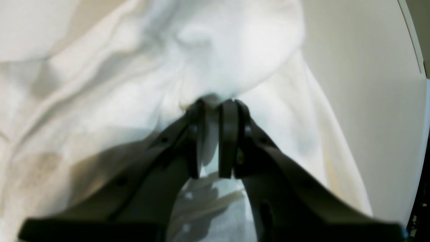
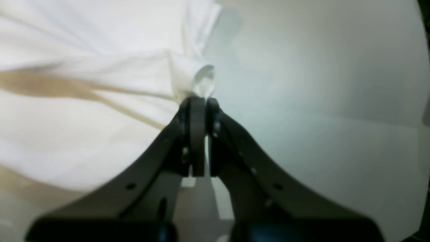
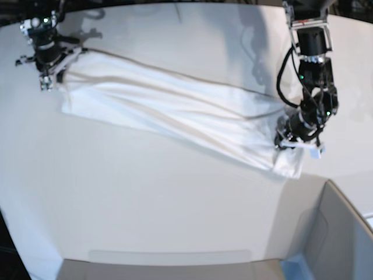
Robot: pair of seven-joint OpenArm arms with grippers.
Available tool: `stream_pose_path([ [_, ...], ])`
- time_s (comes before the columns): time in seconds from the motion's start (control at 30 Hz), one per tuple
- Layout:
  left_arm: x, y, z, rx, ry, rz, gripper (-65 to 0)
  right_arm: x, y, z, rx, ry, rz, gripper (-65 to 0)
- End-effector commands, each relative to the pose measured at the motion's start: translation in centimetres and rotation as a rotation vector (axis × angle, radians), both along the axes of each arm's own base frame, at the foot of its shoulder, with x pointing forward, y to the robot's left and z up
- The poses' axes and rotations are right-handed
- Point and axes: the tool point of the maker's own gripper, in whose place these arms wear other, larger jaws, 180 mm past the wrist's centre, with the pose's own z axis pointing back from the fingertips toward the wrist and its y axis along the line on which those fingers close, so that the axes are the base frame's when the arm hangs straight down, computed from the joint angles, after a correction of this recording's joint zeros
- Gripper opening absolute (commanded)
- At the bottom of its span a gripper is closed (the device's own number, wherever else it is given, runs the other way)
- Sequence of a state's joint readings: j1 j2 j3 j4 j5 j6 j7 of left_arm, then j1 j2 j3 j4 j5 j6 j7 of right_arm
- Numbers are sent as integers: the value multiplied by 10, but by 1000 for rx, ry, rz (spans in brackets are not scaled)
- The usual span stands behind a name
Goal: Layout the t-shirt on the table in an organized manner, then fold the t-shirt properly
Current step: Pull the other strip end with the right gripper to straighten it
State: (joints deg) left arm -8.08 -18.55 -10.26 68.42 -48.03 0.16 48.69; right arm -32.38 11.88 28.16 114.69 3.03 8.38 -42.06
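Note:
The white t-shirt (image 3: 175, 111) is pulled into a long creased band across the table (image 3: 145, 198), running from the far left down to the right. My right gripper (image 3: 49, 73) holds its far-left end. In the right wrist view, that gripper (image 2: 201, 98) is shut on a small bunched fold of the t-shirt (image 2: 100, 101). My left gripper (image 3: 289, 140) holds the right end. The left wrist view shows that gripper (image 1: 216, 101) shut on a pinch of the t-shirt (image 1: 134, 94). No print shows on the cloth.
A grey bin (image 3: 341, 233) with a blue corner (image 3: 294, 265) stands at the near right, just below the shirt's right end. The table's curved far edge (image 3: 175, 6) runs behind both arms. Bare tabletop (image 2: 319, 101) lies beside the right gripper.

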Motion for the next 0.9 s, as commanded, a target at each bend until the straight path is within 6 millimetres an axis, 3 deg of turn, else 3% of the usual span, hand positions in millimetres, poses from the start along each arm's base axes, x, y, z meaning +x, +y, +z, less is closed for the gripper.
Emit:
stream_pose_path([
  [0.0,-15,14,-12,48,78,25,-558,3,-9,9,-32,-27,-10,-650],
  [0.53,-15,14,-12,48,80,25,-558,-1,-8,8,-33,-19,-5,-647],
  [0.7,-15,12,-13,44,81,24,-558,-8,3,8,-28,-5,30,-516],
  [0.87,-16,12,-13,43,82,23,-558,-16,7,3,-39,31,74,-459],
])
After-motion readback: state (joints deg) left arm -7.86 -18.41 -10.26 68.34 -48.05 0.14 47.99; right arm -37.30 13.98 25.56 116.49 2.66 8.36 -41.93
